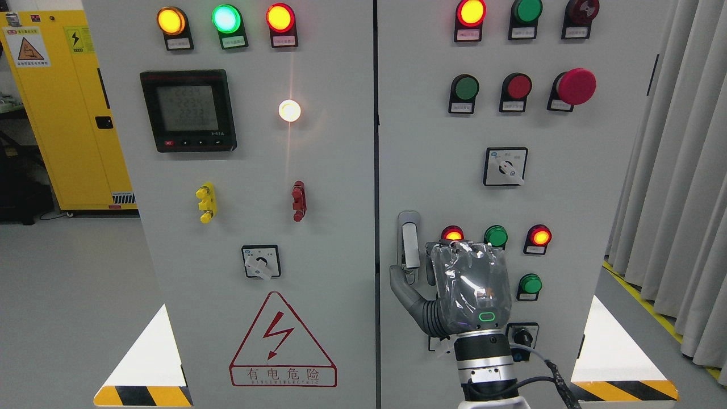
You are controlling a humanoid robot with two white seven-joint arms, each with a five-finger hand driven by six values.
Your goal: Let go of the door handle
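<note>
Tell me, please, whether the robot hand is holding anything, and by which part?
The right robot hand appears to hold nothing: its fingers are loosely curled beside the lower end of the grey metal door handle, thumb just below it.

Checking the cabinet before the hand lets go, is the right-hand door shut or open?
Shut, it seems: the right door lies flush with the left door along the centre seam. The right hand is at the handle.

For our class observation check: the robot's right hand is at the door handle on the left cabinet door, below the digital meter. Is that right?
Not quite. The head view shows the right hand at the door handle on the right cabinet door, beside its indicator lamps; the digital meter is on the left door.
</note>
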